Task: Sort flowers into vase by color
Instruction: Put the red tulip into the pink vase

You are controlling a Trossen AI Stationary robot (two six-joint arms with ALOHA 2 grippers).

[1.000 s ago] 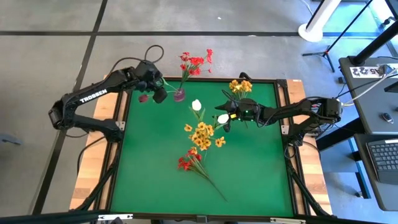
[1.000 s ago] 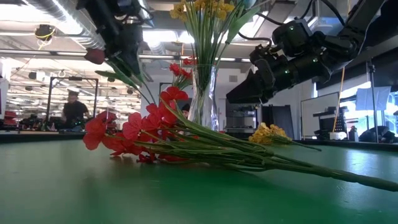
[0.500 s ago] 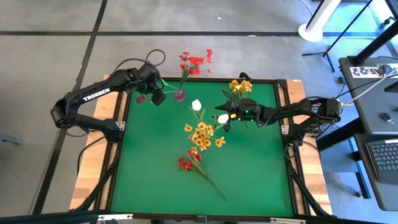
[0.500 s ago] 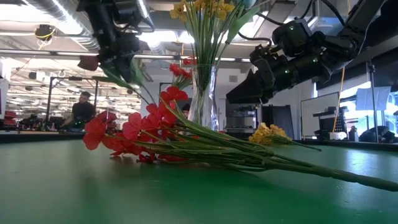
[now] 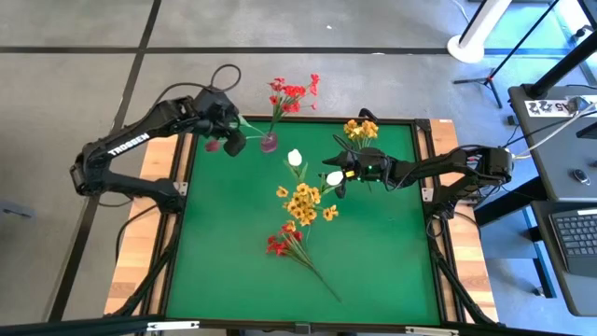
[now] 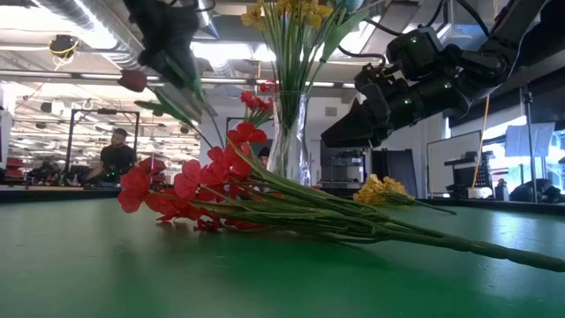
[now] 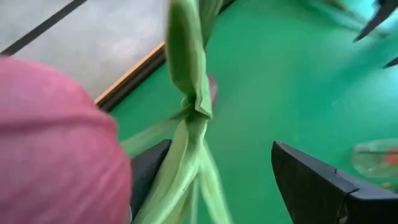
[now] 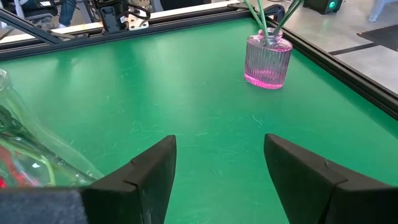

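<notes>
Fingers of the left gripper were part open around a red flower's stem beside the pink vase; right gripper was held spread, empty, above the counter.

light: bright, even overhead | shadows: soft | blur: left wrist view, near flower defocused

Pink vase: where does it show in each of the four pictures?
High view: the pink vase stands by the table's top edge, left of centre.
Low view: cannot be made out behind the flowers.
Left wrist view: cannot tell.
Right wrist view: the pink vase shows at upper right, holding green stems.
Shared landmark: the green table.
</notes>
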